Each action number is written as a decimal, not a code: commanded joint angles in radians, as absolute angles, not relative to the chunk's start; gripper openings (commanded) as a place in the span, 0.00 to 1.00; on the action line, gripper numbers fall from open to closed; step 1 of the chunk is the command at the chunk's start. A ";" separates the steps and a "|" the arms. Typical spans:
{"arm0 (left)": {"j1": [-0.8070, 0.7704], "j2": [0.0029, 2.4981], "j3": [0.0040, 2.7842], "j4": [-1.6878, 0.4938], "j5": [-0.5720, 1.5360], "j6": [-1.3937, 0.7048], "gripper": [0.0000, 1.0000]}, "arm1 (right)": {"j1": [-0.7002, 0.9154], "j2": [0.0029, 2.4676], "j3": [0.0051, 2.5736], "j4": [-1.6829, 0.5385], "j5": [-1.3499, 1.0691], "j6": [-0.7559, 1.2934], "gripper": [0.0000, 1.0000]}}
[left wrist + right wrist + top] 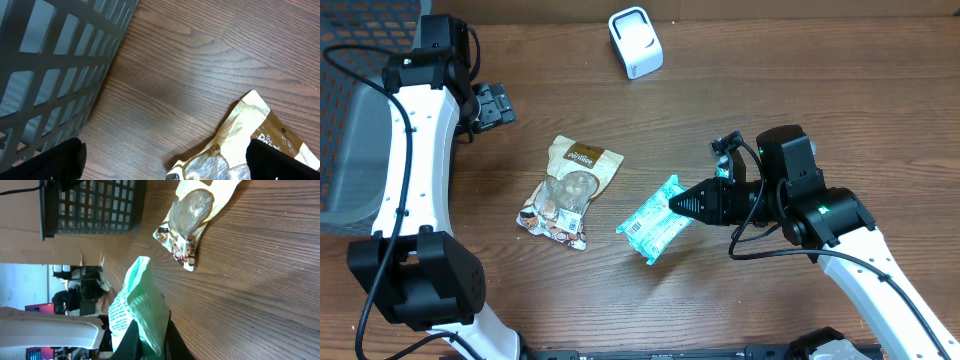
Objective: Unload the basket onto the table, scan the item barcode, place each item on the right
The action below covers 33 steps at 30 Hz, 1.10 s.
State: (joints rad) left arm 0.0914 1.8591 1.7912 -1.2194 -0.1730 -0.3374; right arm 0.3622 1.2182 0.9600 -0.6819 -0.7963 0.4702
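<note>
Right claw [678,205] tight on green packet [655,225]; left claw [495,103] wide, apparently empty.

Basket [342,130] at left, scanner [635,42] at far edge, snack bag [570,190] central, packet [655,222] just to its right

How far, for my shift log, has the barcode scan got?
Done: the right gripper is shut on one end of the mint-green plastic packet. In hand: that packet, held well short of the white box-shaped scanner. Left: showing its barcode to the scanner. The brown foil snack pouch lies on its own; the left gripper is open.
</note>
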 commanded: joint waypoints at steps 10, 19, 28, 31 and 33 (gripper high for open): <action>0.091 1.851 1.804 -1.220 -0.183 -0.337 1.00 | 0.364 1.201 0.966 -0.676 -0.804 0.463 0.04; 0.091 1.851 1.804 -1.220 -0.183 -0.337 1.00 | 0.364 1.201 0.966 -0.675 -0.804 0.464 0.04; 0.091 1.851 1.804 -1.220 -0.183 -0.337 1.00 | 0.364 1.202 1.039 -0.676 -0.768 0.468 0.04; 0.091 1.851 1.804 -1.220 -0.183 -0.337 1.00 | 0.364 1.209 1.122 -0.719 -0.690 0.471 0.03; 0.091 1.851 1.804 -1.220 -0.183 -0.337 1.00 | 0.364 1.232 1.209 -0.791 -0.617 0.459 0.04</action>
State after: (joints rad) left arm 0.0914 1.8591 1.7912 -1.2194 -0.1730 -0.3374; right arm 0.3626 1.2209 1.0725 -0.7498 -0.7208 0.4709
